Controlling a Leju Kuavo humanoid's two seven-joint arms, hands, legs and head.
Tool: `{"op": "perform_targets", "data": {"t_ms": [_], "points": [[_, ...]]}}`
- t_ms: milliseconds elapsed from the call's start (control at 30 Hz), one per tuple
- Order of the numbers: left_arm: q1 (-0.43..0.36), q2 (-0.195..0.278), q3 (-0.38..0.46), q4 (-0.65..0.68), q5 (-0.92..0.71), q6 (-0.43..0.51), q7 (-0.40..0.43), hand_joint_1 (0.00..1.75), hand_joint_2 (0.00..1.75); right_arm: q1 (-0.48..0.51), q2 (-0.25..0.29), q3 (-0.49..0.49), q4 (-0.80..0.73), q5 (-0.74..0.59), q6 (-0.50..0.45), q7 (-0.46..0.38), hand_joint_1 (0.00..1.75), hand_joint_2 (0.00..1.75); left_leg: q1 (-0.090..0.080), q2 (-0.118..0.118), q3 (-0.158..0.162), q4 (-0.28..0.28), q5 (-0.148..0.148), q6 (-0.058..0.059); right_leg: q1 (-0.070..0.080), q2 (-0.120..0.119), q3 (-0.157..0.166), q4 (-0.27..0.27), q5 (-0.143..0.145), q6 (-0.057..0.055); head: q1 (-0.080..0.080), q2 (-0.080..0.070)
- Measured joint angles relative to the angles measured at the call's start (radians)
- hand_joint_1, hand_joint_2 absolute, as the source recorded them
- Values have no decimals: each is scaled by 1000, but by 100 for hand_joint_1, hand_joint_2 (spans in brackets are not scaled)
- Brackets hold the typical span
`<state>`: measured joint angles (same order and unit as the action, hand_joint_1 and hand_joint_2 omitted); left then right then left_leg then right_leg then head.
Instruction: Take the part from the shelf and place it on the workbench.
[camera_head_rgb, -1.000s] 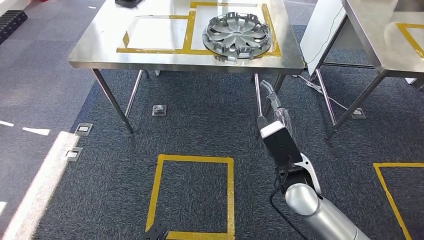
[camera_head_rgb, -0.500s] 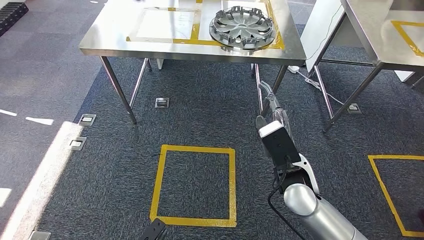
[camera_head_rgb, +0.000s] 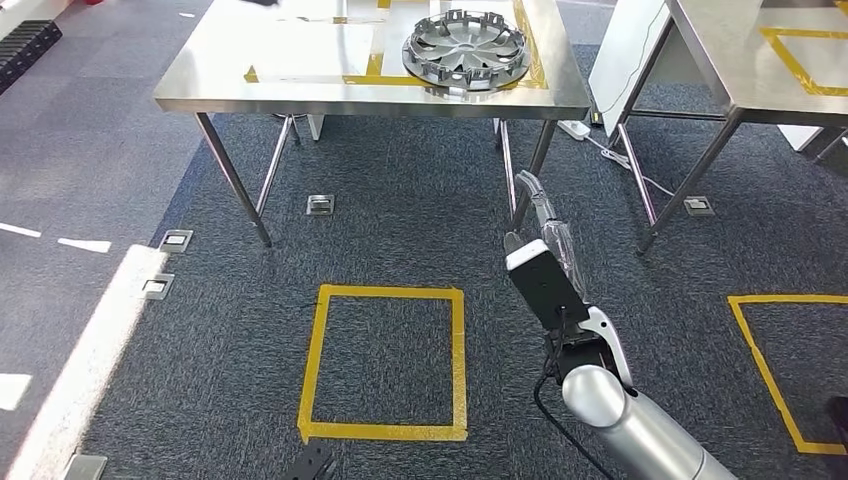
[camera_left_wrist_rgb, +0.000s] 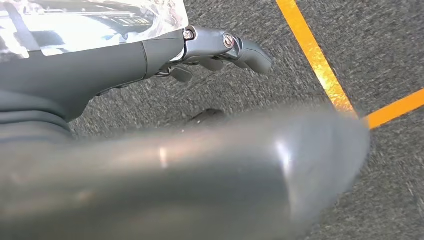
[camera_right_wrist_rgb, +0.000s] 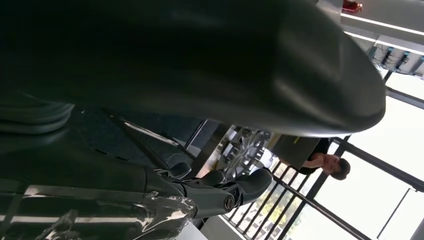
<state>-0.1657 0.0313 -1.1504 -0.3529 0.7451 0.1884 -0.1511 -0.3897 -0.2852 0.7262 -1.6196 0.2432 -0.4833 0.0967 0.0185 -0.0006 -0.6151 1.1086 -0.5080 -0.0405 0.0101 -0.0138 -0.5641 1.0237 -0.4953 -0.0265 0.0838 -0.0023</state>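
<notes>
I see wheel cover already on workbench, near right edge. Right hand empty, fingers loose; left hand likewise. Placing looks done.

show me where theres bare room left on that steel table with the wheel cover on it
On the steel table, the left taped rectangle beside the wheel cover is bare, and so is the untaped strip along the table's left edge. The right taped rectangle is crowded: the wheel cover fills it, leaving just a thin margin at the left edge.
</notes>
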Motion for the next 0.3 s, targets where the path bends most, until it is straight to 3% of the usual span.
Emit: {"op": "perform_targets", "data": {"t_ms": [67, 167, 200, 300], "points": [[-1, 0, 0, 0, 0, 0, 3, 0, 175, 0, 2, 0, 19, -4, 4, 3, 0, 0, -5, 0, 29, -55, 0, 11, 2, 0, -11, 12, 0, 9, 0, 0], [-1, -1, 0, 0, -1, 0, 7, 0, 175, 1, 5, 0, 53, -21, 7, 1, 0, 0, -5, -1, 26, -67, 7, 30, 1, 1, -20, 19, 0, 25, 0, 0], [-2, -1, 0, 0, -1, 0, 8, 0, 175, 0, 7, -1, 65, -31, 8, -1, 0, 0, -2, 0, 24, -70, 11, 37, 0, 3, -27, 34, -14, 32, 1, 0], [-5, -2, 0, 0, -1, 0, 11, 0, 175, 0, 10, -3, 110, -61, 14, -8, 0, 0, 1, 0, 18, -74, 19, 47, -9, 7, -75, 148, -87, 47, 3, 0]]}}
